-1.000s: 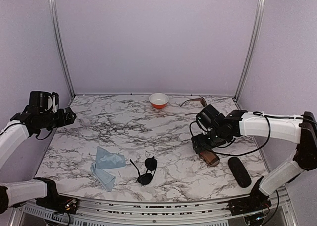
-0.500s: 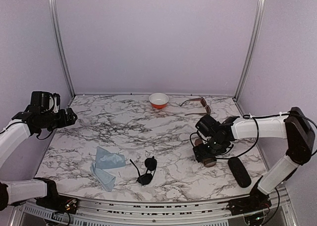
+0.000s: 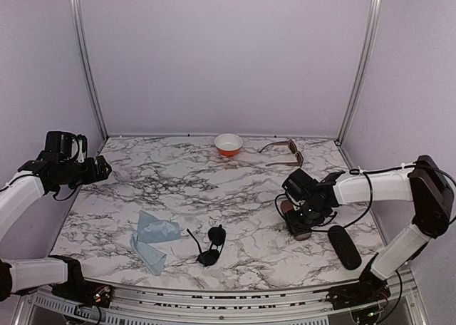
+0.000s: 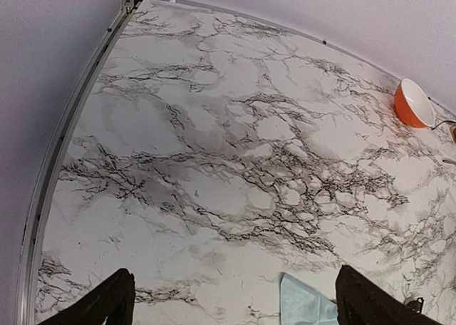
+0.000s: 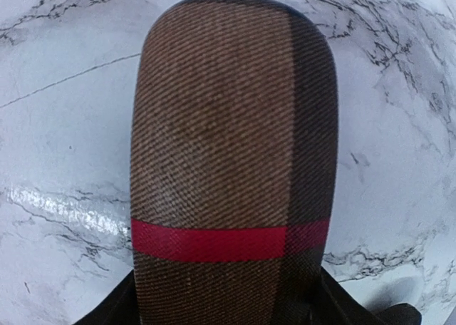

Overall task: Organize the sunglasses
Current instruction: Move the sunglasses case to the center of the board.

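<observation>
The left arm (image 3: 18,197) is held up at the left side with its elbow bent and its wrist pointing inward. The left gripper (image 3: 102,169) gapes, fingers (image 4: 107,302) far apart. The right arm (image 3: 374,184) reaches inward with a level forearm and its wrist bent down. The right gripper (image 3: 303,222) sits low, and its fingers (image 5: 107,309) straddle a case (image 5: 228,125). Whether they are clamped on it is unclear.
</observation>
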